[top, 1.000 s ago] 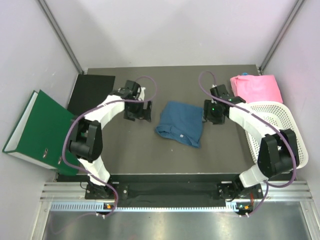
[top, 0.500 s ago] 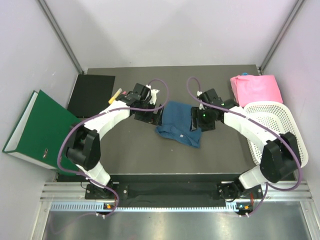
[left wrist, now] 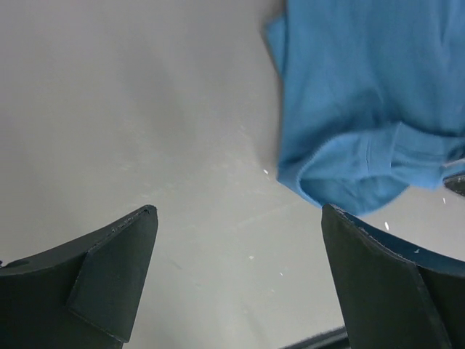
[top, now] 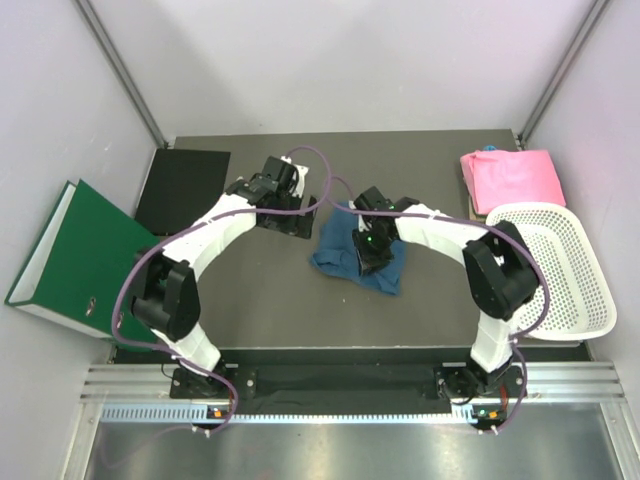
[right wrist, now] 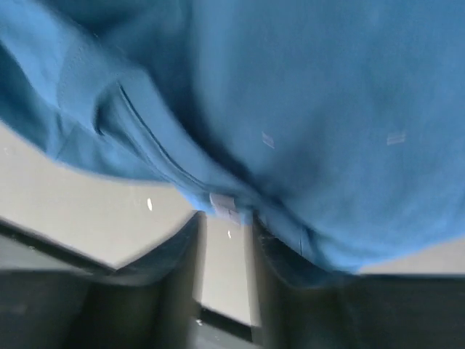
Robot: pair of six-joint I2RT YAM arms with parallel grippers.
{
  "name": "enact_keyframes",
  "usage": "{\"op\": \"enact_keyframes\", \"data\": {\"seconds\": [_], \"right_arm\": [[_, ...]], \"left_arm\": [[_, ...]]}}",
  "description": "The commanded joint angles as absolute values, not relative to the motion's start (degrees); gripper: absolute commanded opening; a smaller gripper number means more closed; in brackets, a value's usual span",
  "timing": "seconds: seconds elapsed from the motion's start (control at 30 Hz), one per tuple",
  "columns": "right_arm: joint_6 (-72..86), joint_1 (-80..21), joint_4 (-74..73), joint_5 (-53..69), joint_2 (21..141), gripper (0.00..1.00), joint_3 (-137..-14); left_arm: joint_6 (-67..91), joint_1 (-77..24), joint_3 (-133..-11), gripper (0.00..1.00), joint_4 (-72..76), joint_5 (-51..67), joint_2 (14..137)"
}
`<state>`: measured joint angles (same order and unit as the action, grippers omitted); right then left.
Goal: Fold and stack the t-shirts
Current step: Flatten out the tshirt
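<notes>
i see the blue shirt [top: 338,258] lying in a rough, flat rectangle near the middle of the dark table [top: 250,300]. the pink shirt [top: 512,178] sits at the far right corner, folded flat, well apart from the blue one. the white basket [top: 570,300] is just in front of the pink shirt, at the right edge. the green binder [top: 75,255] is at the left, beside the table.

my right gripper [right wrist: 225,233] is down on the blue shirt. in its own camera the blue cloth fills almost the whole view. a small white label [right wrist: 224,206] sits at the cloth edge, right by the finger tips. the two fingers are close together with only a thin gap. the view is blurry, so i cannot tell if they pinch the cloth or not.

my left gripper [left wrist: 238,218] is spread wide and holds nothing. it hangs over bare table just beside the left edge of the blue shirt, not touching it. in its camera a rounded fold of the shirt shows at the top right.
</notes>
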<state>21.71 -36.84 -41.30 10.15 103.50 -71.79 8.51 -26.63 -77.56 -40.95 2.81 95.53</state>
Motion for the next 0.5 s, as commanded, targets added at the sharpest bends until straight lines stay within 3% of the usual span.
{"op": "enact_keyframes", "data": {"seconds": [0.0,0.07,0.27,0.37,0.4,0.47], "right_arm": [[19.52,-38.23,-42.09,7.03,106.69,0.13,-78.04],[18.2,-38.93,-44.02,5.11,107.92,0.01,-80.5],[17.57,-39.9,-46.23,0.27,107.85,0.0,-84.37],[17.93,-39.81,-46.06,0.26,105.48,0.12,-83.33],[18.1,-39.81,-45.88,0.18,104.25,0.25,-82.71],[18.28,-39.81,-45.53,-1.05,103.19,0.28,-81.22]], "left_arm": [[8.88,-25.58,-80.77,0.99,-41.13,-2.72,90.18],[8.96,-24.88,-80.68,0.99,-41.13,-4.3,88.78],[10.55,-19.35,-79.19,0.99,-40.43,-6.16,84.29],[10.37,-17.41,-77.79,0.99,-38.76,-4.57,82.88],[10.37,-17.05,-77.7,0.99,-38.67,-4.31,82.88],[10.37,-16.61,-77.61,0.99,-38.67,-3.78,82.88]]}}
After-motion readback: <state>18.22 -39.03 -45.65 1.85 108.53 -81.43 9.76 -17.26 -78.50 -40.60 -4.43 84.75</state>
